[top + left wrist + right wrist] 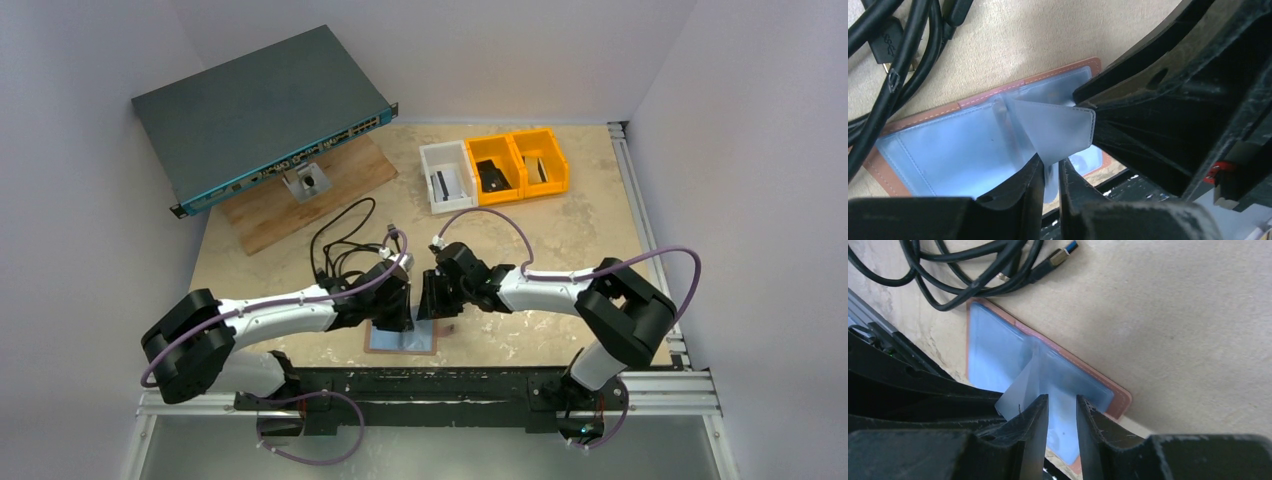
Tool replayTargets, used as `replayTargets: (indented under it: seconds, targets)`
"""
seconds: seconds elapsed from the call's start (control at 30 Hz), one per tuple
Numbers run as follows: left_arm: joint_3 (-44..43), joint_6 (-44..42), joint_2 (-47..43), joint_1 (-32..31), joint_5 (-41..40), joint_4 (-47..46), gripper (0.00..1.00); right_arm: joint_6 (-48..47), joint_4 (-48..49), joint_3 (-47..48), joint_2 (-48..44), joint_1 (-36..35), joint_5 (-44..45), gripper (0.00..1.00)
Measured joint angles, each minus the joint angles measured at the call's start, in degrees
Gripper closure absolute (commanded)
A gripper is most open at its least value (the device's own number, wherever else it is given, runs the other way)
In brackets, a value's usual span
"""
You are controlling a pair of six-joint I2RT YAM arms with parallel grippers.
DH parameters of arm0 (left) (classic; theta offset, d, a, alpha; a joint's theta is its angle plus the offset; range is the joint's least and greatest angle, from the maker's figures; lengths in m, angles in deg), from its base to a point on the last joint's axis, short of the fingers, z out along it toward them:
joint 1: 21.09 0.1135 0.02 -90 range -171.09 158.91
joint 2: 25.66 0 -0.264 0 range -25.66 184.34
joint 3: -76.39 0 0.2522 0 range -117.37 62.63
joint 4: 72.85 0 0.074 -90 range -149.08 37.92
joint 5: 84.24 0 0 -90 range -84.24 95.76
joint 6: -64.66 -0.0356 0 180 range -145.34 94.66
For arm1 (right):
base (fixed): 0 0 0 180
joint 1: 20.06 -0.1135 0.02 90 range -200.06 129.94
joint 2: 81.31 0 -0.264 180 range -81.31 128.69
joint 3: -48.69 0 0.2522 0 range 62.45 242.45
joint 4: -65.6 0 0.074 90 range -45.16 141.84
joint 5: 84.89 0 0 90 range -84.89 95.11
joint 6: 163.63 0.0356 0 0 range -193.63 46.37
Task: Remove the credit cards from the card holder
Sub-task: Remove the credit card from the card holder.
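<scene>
The card holder (385,342) lies open and flat by the table's near edge, its brown rim framing bluish clear pockets (948,145) (993,340). My left gripper (400,318) (1050,167) is shut on one clear pocket leaf (1058,125), which stands lifted off the holder. My right gripper (432,305) (1062,402) hangs just above the holder, facing the left one. Its jaws are slightly apart with nothing between them, and the leaf (1015,392) is beside its left finger. No credit cards show in the visible pockets. A white card with a black stripe (447,182) lies in the white bin.
Black cables (345,240) coil just behind the holder. A network switch (260,110) rests on a wooden board (290,205) at the back left. A white bin (432,160) and two orange bins (520,142) stand at the back right. The metal rail (480,380) borders the near edge.
</scene>
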Motion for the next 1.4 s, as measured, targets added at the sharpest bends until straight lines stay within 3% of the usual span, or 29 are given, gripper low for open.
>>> replayTargets:
  seconds: [0.07,0.17,0.67,0.9,1.4]
  targets:
    - [0.2,0.0,-0.8,0.0,-0.1,0.3,0.68,0.1,0.5,0.5,0.4,-0.3,0.0,0.73]
    - [0.2,0.1,-2.7,0.0,-1.0,1.5,0.64,0.1,0.8,0.8,0.5,-0.6,0.0,0.73]
    - [0.1,3.4,-13.9,0.6,-13.8,20.6,0.66,-1.2,1.9,7.0,2.9,-5.2,-3.9,0.73]
    - [0.1,4.7,-17.6,1.2,-16.4,24.3,0.67,-1.3,3.3,8.6,7.6,-5.5,-8.2,0.71]
    - [0.1,5.1,-21.9,1.5,-17.2,26.8,0.68,0.7,9.4,10.9,8.2,-5.5,-14.9,0.65]
